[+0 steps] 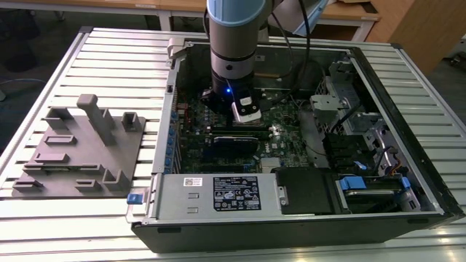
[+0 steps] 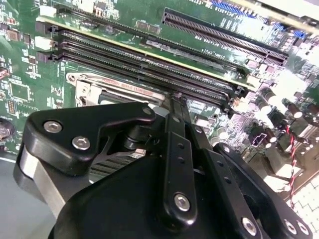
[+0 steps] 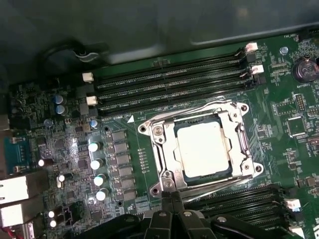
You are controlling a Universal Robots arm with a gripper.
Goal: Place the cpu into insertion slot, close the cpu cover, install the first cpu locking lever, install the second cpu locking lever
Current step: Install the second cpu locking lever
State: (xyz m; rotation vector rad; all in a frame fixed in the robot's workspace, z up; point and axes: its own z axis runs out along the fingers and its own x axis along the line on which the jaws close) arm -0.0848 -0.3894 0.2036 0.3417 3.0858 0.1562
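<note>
In the first wrist view the cpu (image 3: 203, 149) lies flat in its socket on the motherboard (image 3: 60, 149), its pale metal top showing through the square opening of the cpu cover (image 3: 238, 130), which rests down around it. So the chip appears seated and the cover closed. Thin wire levers run along the socket's sides: one locking lever (image 3: 212, 108) along the side facing the memory slots (image 3: 169, 79), another (image 3: 214, 185) along the side nearest the tool. Whether either is hooked home cannot be told, so the lever work is judged the part still in hand.

The tool (image 3: 172, 196) sits at the socket's edge with its fingers drawn together to a narrow tip, holding nothing that can be made out. The tip seems to touch or hover just at the nearer lever's end. In the exterior view the arm (image 1: 234, 49) reaches down into the open computer case (image 1: 291, 232) standing on the counter (image 1: 58, 229).
</note>
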